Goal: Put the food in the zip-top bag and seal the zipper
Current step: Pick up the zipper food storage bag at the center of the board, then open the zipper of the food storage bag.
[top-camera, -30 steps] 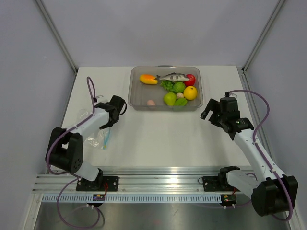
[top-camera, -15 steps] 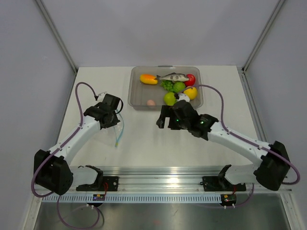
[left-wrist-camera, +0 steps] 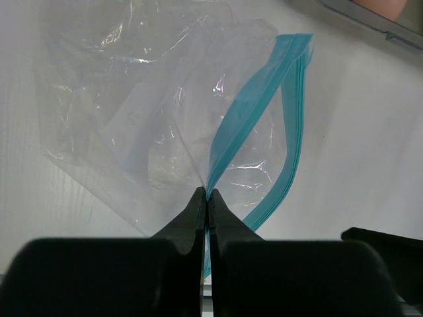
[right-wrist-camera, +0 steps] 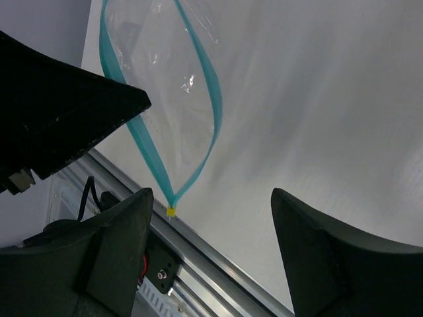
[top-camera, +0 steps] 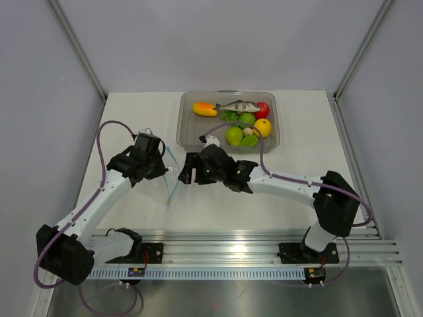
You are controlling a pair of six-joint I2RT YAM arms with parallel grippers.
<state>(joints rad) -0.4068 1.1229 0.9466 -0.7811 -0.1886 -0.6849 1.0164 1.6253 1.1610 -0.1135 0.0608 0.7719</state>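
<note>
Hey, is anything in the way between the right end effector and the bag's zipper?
Nothing visible is. The open right end effector faces the zipper with only the table between them. The left end effector, shut on the zip-top bag, sits off to one side.

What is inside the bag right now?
Nothing shows through the clear bag, only the table behind it. The food is in the tray. The left gripper, shut on the bag, hides a small corner of it.
</note>
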